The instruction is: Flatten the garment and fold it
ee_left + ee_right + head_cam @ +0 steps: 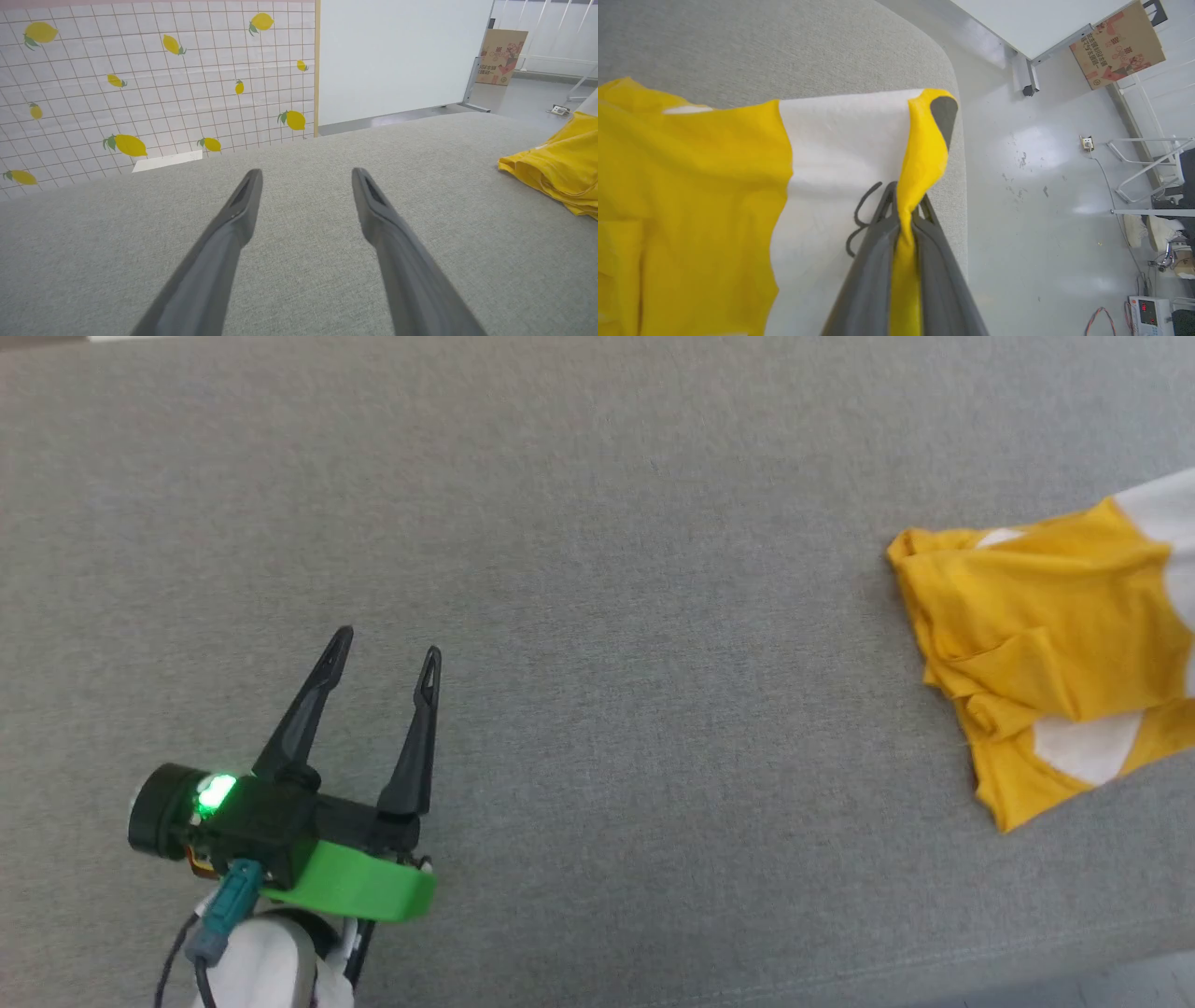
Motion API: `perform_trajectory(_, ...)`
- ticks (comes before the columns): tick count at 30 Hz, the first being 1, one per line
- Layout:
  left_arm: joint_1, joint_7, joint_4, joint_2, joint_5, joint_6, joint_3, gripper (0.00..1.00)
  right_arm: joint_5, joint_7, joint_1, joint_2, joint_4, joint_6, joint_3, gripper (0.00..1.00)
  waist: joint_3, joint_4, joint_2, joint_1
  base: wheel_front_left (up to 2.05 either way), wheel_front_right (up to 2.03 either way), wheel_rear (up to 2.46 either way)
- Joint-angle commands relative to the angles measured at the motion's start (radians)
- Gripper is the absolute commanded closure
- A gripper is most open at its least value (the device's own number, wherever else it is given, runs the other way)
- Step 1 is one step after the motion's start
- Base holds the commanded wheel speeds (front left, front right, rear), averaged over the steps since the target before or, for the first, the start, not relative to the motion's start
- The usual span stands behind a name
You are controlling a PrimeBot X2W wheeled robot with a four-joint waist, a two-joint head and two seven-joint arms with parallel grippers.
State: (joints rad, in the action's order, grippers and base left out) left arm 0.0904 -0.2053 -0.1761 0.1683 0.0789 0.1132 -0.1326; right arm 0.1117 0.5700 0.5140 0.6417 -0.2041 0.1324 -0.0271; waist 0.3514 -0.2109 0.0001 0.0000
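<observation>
The garment [1046,644] is a mustard-yellow T-shirt with white patches, lying rumpled at the right edge of the grey padded table [597,523]. My left gripper [387,649] hovers over the table at the lower left, open and holding nothing, far from the shirt. From the left wrist, the garment [560,172] lies well to the right of the spread left gripper [306,175]. My right gripper [903,207] is shut on a yellow fold of the garment [691,177] near its white patch with a dark printed line, above the table's rounded corner.
Beyond the table's far edge stands a tiled wall panel with lemon prints [154,79] and a white partition [397,56]. A cardboard box [1115,44] leans on the floor. Pale floor [1041,210] lies past the table's right corner, with cables and a device [1148,312].
</observation>
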Motion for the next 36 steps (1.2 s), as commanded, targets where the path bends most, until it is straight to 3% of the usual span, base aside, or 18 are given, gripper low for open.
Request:
perform_trajectory(1, 0.024, 0.007, -0.015, 0.015, -0.012, 0.002, 0.002, 0.00, -0.017, -0.016, 0.033, 0.020, -0.016, -0.002, 0.000, 1.00, 0.073, -0.050, -0.0001, 0.0000, 0.00, 0.00, 0.00)
perform_trajectory(14, 0.140, 0.088, -0.160, 0.094, -0.074, 0.006, -0.018, 0.00, -0.169, -0.121, 0.153, 0.158, -0.150, -0.002, 0.075, 1.00, 0.289, -0.070, -0.0001, 0.0000, 0.00, 0.00, 0.00)
perform_trajectory(26, 0.194, 0.152, -0.230, 0.142, -0.090, 0.008, -0.030, 0.00, -0.280, -0.256, 0.227, 0.054, -0.310, -0.002, 0.162, 1.00, 0.390, -0.077, -0.0001, 0.0000, 0.00, 0.00, 0.00)
perform_trajectory(27, 0.194, 0.155, -0.234, 0.144, -0.091, 0.007, -0.029, 0.00, -0.295, -0.261, 0.235, 0.048, -0.327, -0.002, 0.169, 0.97, 0.391, -0.076, -0.0001, 0.0000, 0.00, 0.00, 0.00)
perform_trajectory(28, 0.194, 0.157, -0.237, 0.145, -0.091, 0.006, -0.028, 0.00, -0.306, -0.262, 0.241, 0.042, -0.342, -0.002, 0.176, 0.87, 0.391, -0.076, -0.0001, 0.0000, 0.00, 0.00, 0.00)
perform_trajectory(29, 0.193, 0.160, -0.240, 0.147, -0.091, 0.004, -0.027, 0.00, -0.318, -0.263, 0.248, 0.034, -0.360, -0.002, 0.189, 0.59, 0.390, -0.076, -0.0001, 0.0000, 0.00, 0.00, 0.00)
perform_trajectory(30, 0.192, 0.162, -0.241, 0.148, -0.090, 0.002, -0.025, 0.00, -0.328, -0.266, 0.253, 0.028, -0.373, -0.002, 0.199, 0.16, 0.389, -0.075, -0.0001, 0.0000, 0.00, 0.00, 0.00)
perform_trajectory(31, 0.191, 0.163, -0.242, 0.149, -0.090, 0.001, -0.024, 0.00, -0.343, -0.273, 0.258, 0.022, -0.387, -0.002, 0.206, 0.00, 0.385, -0.074, -0.0001, 0.0000, 0.00, 0.00, 0.00)
perform_trajectory(36, 0.178, 0.156, -0.232, 0.145, -0.081, -0.011, -0.023, 0.00, -0.393, -0.312, 0.276, -0.005, -0.456, -0.002, 0.237, 0.00, 0.349, -0.069, -0.0001, 0.0000, 0.00, 0.00, 0.00)
